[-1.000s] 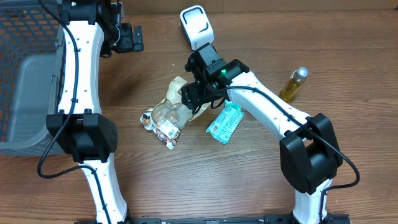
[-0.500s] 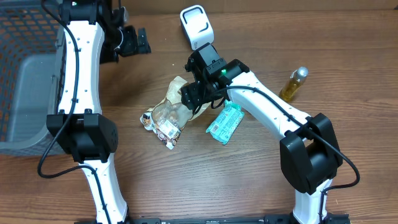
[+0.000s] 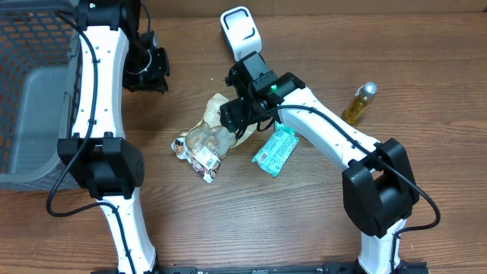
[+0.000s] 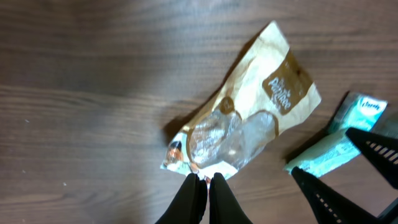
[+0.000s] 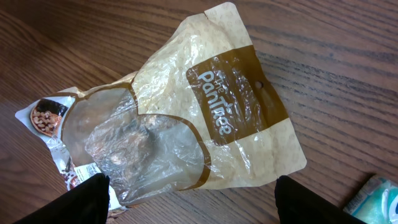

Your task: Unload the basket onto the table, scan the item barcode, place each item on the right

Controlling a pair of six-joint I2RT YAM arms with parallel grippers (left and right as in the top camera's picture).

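Two things differ on the left side from a second ago. The left gripper (image 4: 205,180) stood wide then, and now its fingers are pressed together with nothing between them. It has also turned and shifted a little towards the arm bases, next to the wire basket (image 3: 30,38).

The right gripper (image 5: 193,182) has not moved. Its fingers stand well apart over the snack bag (image 5: 186,118), and I cannot tell if they touch it. The snack bag lies flat near the middle of the desk (image 3: 304,236), printed side up, in the same place as before. A teal packet (image 3: 275,150) lies just beside it on the right. The white scanner (image 3: 240,32) stands near the far edge, and a bottle (image 3: 359,103) of yellow liquid stands upright further right.

The desk is dark brown wood with a visible grain. Of the room, only a pale strip shows along the far edge.
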